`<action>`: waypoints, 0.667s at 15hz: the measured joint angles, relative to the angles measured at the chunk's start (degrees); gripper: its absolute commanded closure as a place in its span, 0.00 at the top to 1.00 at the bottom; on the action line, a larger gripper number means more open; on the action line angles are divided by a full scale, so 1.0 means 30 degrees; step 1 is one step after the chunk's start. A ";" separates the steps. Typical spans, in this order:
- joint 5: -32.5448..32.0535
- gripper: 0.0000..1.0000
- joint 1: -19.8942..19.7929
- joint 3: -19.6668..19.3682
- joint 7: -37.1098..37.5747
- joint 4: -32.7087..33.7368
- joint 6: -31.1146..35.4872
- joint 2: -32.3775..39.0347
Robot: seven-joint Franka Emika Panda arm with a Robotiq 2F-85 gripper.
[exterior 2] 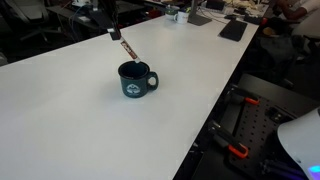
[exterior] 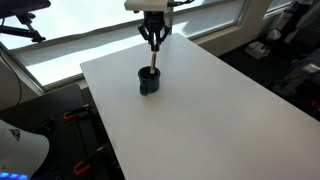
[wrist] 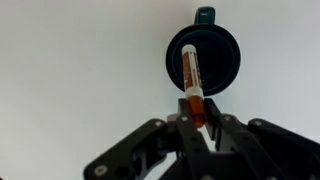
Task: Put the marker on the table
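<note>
Your hand (wrist: 200,118) pinches the marker (wrist: 192,78) by its top over the mug (exterior 2: 135,80) near a short counter (exterior: 220,110) edge; you seem mid-carry, so next shift sideways and lower onto bare counter.

Table (exterior: 230,110) looked smooth, matt white, mug (exterior 2: 134,82) showed dark glossy glaze, marker (wrist: 192,75) above the mug gleamed like plastic

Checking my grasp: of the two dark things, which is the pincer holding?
The marker, the slim reddish stick clamped in the pincer; the handled mug stands on the table.
</note>
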 measured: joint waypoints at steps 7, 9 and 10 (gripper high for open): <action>-0.0573 0.05 -0.0588 -0.1151 0.0493 -0.0047 -0.1418 -0.0706; -0.0573 0.05 -0.1025 -0.1517 0.0262 -0.0046 -0.1453 -0.0570; -0.0573 0.05 -0.1249 -0.1657 0.0058 -0.0038 -0.1452 -0.0454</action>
